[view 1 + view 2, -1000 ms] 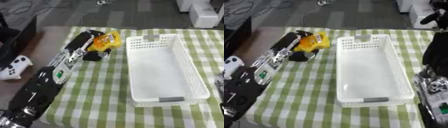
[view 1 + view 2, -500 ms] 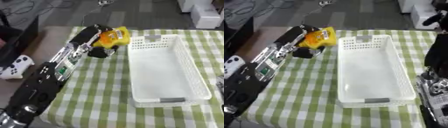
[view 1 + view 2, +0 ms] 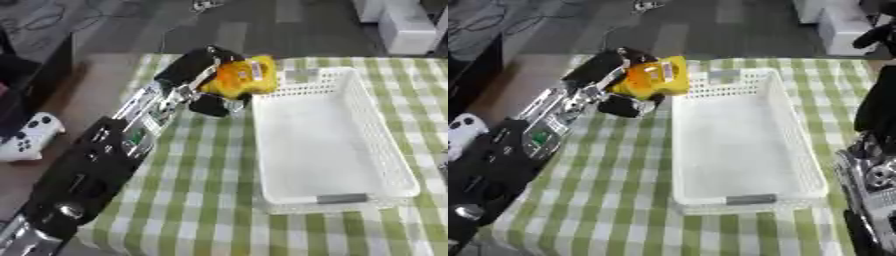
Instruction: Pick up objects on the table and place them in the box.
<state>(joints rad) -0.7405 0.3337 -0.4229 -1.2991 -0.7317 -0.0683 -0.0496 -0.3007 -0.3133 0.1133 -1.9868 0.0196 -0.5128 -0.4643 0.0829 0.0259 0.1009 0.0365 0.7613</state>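
Note:
My left hand (image 3: pixel 203 70) is shut on a yellow packet (image 3: pixel 241 76) with a white label, held above the table beside the far left corner of the white basket (image 3: pixel 382 150). The packet overlaps the basket's left rim in the left eye view. The basket has perforated walls and nothing inside. Of my right side the arm (image 3: pixel 871 180) shows at the right edge of the right eye view; the right hand shows there too.
A green and white checked cloth (image 3: pixel 201 200) covers the table. A white game controller (image 3: pixel 26 137) lies off the table's left edge. White boxes (image 3: pixel 402 25) stand on the floor beyond the far right corner.
My left hand has lifted the yellow packet off the cloth and carried it right, toward the basket's far left corner. The camera has hardly shifted.

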